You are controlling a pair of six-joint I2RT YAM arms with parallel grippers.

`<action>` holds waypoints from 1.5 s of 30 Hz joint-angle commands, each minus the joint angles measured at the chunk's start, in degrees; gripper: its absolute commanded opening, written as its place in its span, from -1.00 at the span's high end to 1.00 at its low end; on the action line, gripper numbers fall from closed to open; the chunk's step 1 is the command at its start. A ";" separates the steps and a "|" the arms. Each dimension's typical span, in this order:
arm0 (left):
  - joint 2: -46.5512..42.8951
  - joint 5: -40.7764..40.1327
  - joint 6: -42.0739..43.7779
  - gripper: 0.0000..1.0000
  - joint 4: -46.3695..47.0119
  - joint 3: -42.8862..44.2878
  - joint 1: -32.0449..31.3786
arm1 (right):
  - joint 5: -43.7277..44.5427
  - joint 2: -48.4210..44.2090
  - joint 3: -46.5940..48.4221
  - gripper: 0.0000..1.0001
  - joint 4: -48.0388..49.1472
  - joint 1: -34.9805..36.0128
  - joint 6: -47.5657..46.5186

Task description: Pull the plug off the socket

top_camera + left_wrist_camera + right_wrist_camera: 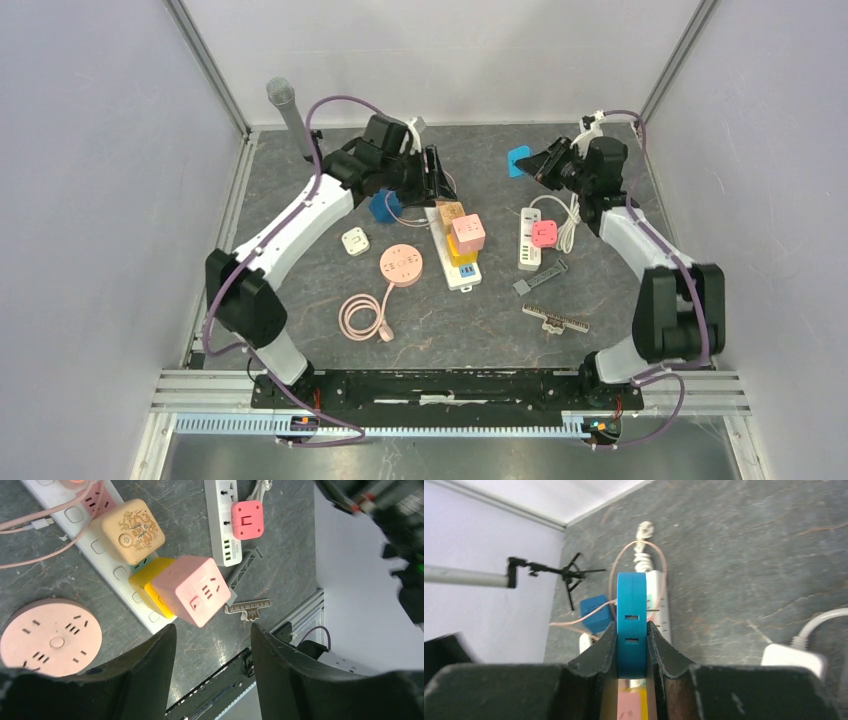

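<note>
My right gripper (631, 629) is shut on a flat blue plug (631, 605), held on edge in the air at the back right; from above the blue plug (518, 160) shows just beyond that gripper (532, 165). My left gripper (212, 632) stands open and empty above the long white power strip (117, 572). That strip carries a tan cube adapter (132, 536), a yellow plug (149, 576) and a pink cube adapter (192, 587). In the top view the left gripper (436, 185) hovers over the strip's far end (462, 280).
A second white strip (526, 250) with a pink plug (544, 233) lies to the right. A round pink socket (402, 266) with a coiled cable, a white adapter (355, 241) and a blue cube (385, 206) lie left. A grey bracket and a metal clip with a ruler-marked edge lie near the front; a microphone (285, 105) stands at the back left.
</note>
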 commanded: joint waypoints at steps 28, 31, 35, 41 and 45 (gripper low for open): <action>-5.24 -16.08 -0.92 -0.82 -4.41 -0.53 0.78 | -7.03 38.72 21.68 0.42 6.50 -2.32 -8.55; -4.09 -15.69 -0.45 -0.82 -4.44 0.22 0.77 | -4.88 38.98 21.80 0.04 6.51 -2.32 -8.54; -4.03 -15.79 0.87 -0.82 -4.56 0.37 1.07 | -0.02 39.76 25.03 -0.23 0.16 -2.81 -13.35; -6.25 -16.64 1.24 -0.82 -4.67 -0.09 2.91 | 1.50 36.87 26.48 -0.68 -3.37 -3.72 -17.07; -7.56 -16.41 1.22 -0.83 -3.68 -0.96 4.14 | 0.09 30.08 22.71 -0.75 -5.02 -3.73 -20.10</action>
